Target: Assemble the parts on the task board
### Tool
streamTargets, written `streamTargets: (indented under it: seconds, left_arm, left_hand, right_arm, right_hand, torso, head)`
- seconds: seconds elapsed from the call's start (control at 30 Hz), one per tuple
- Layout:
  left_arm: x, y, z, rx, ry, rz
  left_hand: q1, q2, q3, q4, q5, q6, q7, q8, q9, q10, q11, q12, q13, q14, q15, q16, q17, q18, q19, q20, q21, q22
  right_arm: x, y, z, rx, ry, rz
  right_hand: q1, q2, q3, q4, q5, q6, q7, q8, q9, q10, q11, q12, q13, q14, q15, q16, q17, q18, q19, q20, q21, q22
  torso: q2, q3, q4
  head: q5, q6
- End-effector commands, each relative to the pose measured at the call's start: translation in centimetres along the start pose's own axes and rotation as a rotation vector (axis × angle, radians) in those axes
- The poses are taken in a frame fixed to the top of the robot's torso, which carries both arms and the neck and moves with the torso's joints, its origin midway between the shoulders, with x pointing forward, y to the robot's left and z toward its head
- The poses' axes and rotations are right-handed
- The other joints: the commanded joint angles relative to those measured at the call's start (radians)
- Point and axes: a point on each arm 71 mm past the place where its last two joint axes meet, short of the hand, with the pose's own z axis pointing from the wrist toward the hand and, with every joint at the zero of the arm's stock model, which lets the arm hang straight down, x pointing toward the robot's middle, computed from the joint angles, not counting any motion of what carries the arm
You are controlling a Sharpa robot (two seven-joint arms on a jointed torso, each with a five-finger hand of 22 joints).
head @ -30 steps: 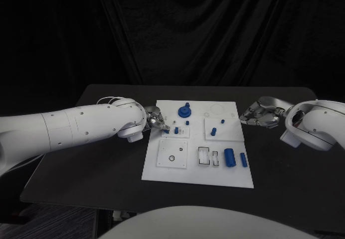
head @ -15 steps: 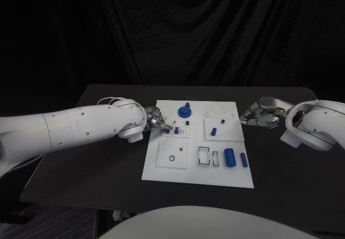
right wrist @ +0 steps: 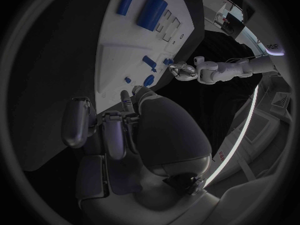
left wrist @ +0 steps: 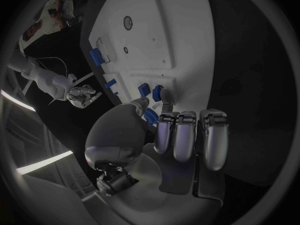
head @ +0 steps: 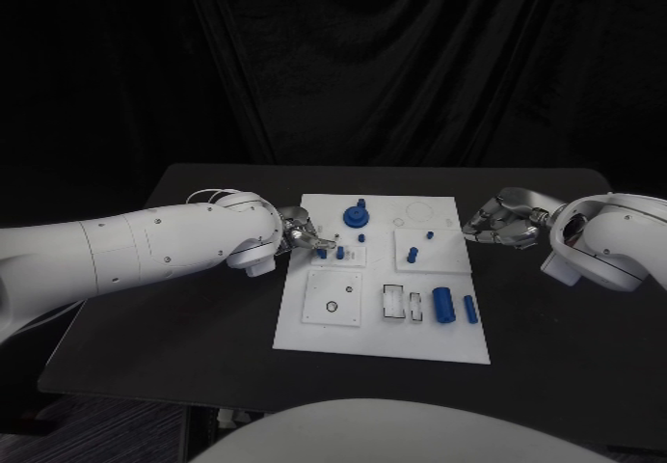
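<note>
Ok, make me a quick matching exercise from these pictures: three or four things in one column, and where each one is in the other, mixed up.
Things:
1. left robot hand
2. right robot hand
3. large blue cylinder
4. blue knob

Places:
A. far part of the task board
B. off the board's right edge, over the table
C. near right part of the board
D. at the board's left edge, by small blue pieces

Pairs: 1-D, 2-B, 3-C, 4-A

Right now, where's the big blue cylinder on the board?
Head view: the big blue cylinder lies on the task board near its front right corner, between the white slotted block and a slimmer blue peg, clear of both hands.
</note>
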Motion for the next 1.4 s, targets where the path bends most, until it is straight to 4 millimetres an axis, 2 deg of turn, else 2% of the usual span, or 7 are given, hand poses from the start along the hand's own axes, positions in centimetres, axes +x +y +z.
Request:
streamTargets:
  seconds: [0.03, 0.33, 0.4, 0.7, 0.77, 0.93, 1.4]
  left_arm:
    - [1.37, 0.68, 0.29, -0.028, 0.056, 0.015]
    - [1.32, 0.68, 0.32, -0.014, 0.050, 0.012]
    - [1.32, 0.65, 0.32, -0.010, 0.050, 0.011]
    - [1.35, 0.52, 0.34, 0.009, 0.054, 0.013]
    - [1.35, 0.52, 0.33, 0.010, 0.055, 0.013]
    - [1.34, 0.53, 0.31, 0.018, 0.055, 0.012]
    - [1.21, 0.28, 0.25, 0.051, 0.030, 0.000]
  left_hand:
    - [-0.012, 0.005, -0.012, 0.004, -0.006, 0.003, 0.008, -0.022, -0.003, 0.107, 0.006, 0.003, 0.263, 0.106, 0.009, 0.000, 0.263, -0.014, 0.101, 0.007, -0.003, 0.263]
    - [-0.061, 0.027, -0.065, 0.008, -0.030, 0.018, 0.005, -0.016, 0.001, 0.107, 0.005, 0.003, 0.263, 0.106, 0.009, 0.000, 0.263, -0.014, 0.101, 0.007, -0.003, 0.263]
    - [-0.092, 0.050, -0.085, 0.009, -0.030, 0.016, 0.005, -0.012, 0.008, 0.107, 0.004, 0.003, 0.263, 0.106, 0.008, 0.000, 0.263, -0.014, 0.101, 0.007, -0.003, 0.263]
    - [-0.111, 0.076, -0.100, 0.010, -0.024, 0.024, 0.002, -0.005, 0.014, 0.107, 0.002, 0.003, 0.263, 0.106, 0.007, 0.000, 0.263, -0.014, 0.101, 0.006, -0.003, 0.263]
    - [-0.127, 0.092, -0.109, 0.010, -0.020, 0.027, 0.001, -0.004, 0.016, 0.107, 0.002, 0.003, 0.263, 0.106, 0.006, 0.000, 0.263, -0.014, 0.101, 0.005, -0.003, 0.263]
    - [-0.143, 0.114, -0.122, 0.010, -0.001, 0.027, 0.001, -0.007, 0.014, 0.107, 0.001, 0.003, 0.263, 0.106, 0.005, 0.000, 0.263, -0.014, 0.101, 0.004, -0.003, 0.263]
    - [-0.141, 0.134, -0.131, 0.009, 0.028, 0.040, -0.003, -0.007, 0.010, 0.107, -0.001, 0.003, 0.263, 0.106, 0.004, 0.000, 0.263, -0.014, 0.101, 0.003, -0.003, 0.263]
  right_arm:
    - [0.16, -0.19, -0.01, 0.020, 0.010, -0.004]
    - [0.15, -0.20, 0.00, 0.021, 0.010, -0.004]
    - [0.16, -0.19, 0.00, 0.021, 0.010, -0.004]
    - [0.15, -0.21, 0.00, 0.022, 0.010, -0.004]
    - [0.16, -0.21, 0.00, 0.022, 0.010, -0.004]
    - [0.15, -0.19, 0.01, 0.021, 0.009, -0.004]
    - [0.15, -0.22, 0.00, 0.022, 0.009, -0.004]
  right_hand:
    - [0.012, 0.001, 0.006, -0.001, 0.004, 0.001, 0.004, -0.004, -0.002, 0.045, 0.006, -0.003, 0.201, 0.071, 0.004, -0.006, 0.180, 0.020, -0.006, 0.001, -0.005, 0.163]
    - [0.012, 0.000, 0.007, -0.001, 0.004, 0.002, 0.004, -0.004, -0.001, 0.045, 0.006, -0.003, 0.200, 0.071, 0.004, -0.007, 0.179, 0.021, -0.007, 0.001, -0.007, 0.162]
    - [0.012, 0.000, 0.007, -0.001, 0.004, 0.002, 0.004, -0.004, -0.001, 0.045, 0.006, -0.003, 0.200, 0.071, 0.004, -0.007, 0.179, 0.021, -0.007, 0.001, -0.007, 0.162]
    - [0.012, 0.000, 0.007, -0.001, 0.004, 0.002, 0.004, -0.004, -0.001, 0.045, 0.006, -0.003, 0.200, 0.071, 0.004, -0.007, 0.179, 0.021, -0.007, 0.001, -0.007, 0.162]
    - [0.012, 0.000, 0.007, -0.001, 0.004, 0.002, 0.004, -0.004, -0.001, 0.045, 0.006, -0.003, 0.200, 0.071, 0.004, -0.007, 0.179, 0.021, -0.007, 0.001, -0.007, 0.162]
    - [0.012, 0.000, 0.008, -0.001, 0.005, 0.002, 0.004, -0.003, -0.001, 0.044, 0.006, -0.003, 0.200, 0.070, 0.005, -0.008, 0.178, 0.021, -0.008, 0.001, -0.009, 0.161]
    - [0.012, 0.000, 0.008, -0.001, 0.005, 0.002, 0.004, -0.003, -0.001, 0.044, 0.006, -0.003, 0.200, 0.070, 0.005, -0.008, 0.178, 0.021, -0.008, 0.001, -0.009, 0.161]
  torso:
    - [0.000, -0.0002, -0.0002]
    - [0.000, -0.0001, -0.0003]
    - [0.000, 0.0000, -0.0002]
    - [0.000, 0.0000, 0.0004]
    - [0.000, 0.0001, -0.0002]
    - [0.001, 0.0000, 0.0004]
    - [0.000, 0.0003, 0.0000]
  head:
    - [0.004, 0.000]
    - [0.004, 0.000]
    - [0.004, 0.000]
    - [0.004, 0.000]
    - [0.005, 0.000]
    - [0.005, 0.000]
    - [0.008, 0.000]
